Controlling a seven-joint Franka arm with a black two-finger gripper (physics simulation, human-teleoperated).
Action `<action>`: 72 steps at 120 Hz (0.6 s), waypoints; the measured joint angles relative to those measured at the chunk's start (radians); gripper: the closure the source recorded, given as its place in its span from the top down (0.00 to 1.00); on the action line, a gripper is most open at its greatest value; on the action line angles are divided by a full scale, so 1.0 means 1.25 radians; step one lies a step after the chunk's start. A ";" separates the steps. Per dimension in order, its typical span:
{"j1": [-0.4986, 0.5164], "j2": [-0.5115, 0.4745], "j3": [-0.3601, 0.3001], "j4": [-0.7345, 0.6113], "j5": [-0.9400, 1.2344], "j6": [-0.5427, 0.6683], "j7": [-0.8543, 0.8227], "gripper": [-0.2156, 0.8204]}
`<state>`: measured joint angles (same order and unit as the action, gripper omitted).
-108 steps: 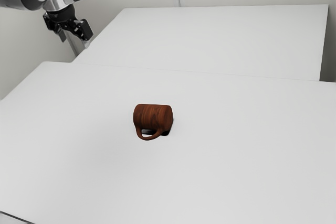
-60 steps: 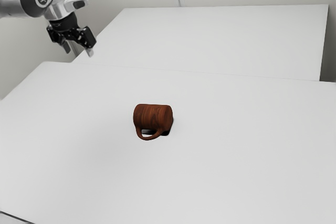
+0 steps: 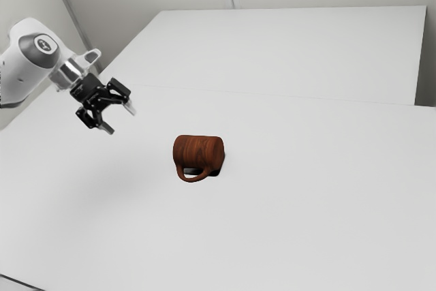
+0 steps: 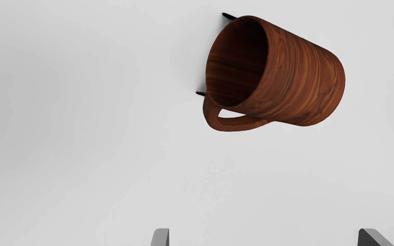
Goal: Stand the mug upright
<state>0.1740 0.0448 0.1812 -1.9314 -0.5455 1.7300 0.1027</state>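
Approach step. The wood-grain mug (image 3: pixel 198 151) lies on its side on the counter (image 3: pixel 306 223), at 4 o'clock from the hand (image 3: pixel 120 119) in the exterior view; its handle (image 3: pixel 194 179) points to 6 o'clock. The hand is spread, gripping nothing. Recommended: straddle the barrel (image 4: pixel 299 75), avoid the handle, close evenly, lift, rotate the mouth (image 4: pixel 238 61) upward, lower gently.
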 joint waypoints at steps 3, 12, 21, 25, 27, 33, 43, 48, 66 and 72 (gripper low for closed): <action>0.003 0.010 0.000 -0.003 -0.013 0.001 0.002 0.79; -0.014 0.042 0.000 -0.007 -0.052 0.008 0.010 0.79; -0.043 0.074 0.000 -0.008 -0.088 0.014 0.021 0.79; -0.045 0.085 0.000 -0.008 -0.100 0.019 0.027 0.79; -0.044 0.091 0.000 -0.008 -0.107 0.021 0.030 0.79; -0.042 0.110 0.000 -0.007 -0.128 0.028 0.040 0.79; -0.041 0.137 -0.001 -0.005 -0.163 0.045 0.058 0.79; -0.042 0.151 -0.001 -0.004 -0.183 0.053 0.067 0.79; -0.042 0.201 -0.001 0.005 -0.246 0.084 0.104 0.79; -0.042 0.219 -0.001 0.014 -0.266 0.092 0.116 0.79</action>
<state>0.1212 0.3185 0.1796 -1.9139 -0.8785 1.8447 0.2481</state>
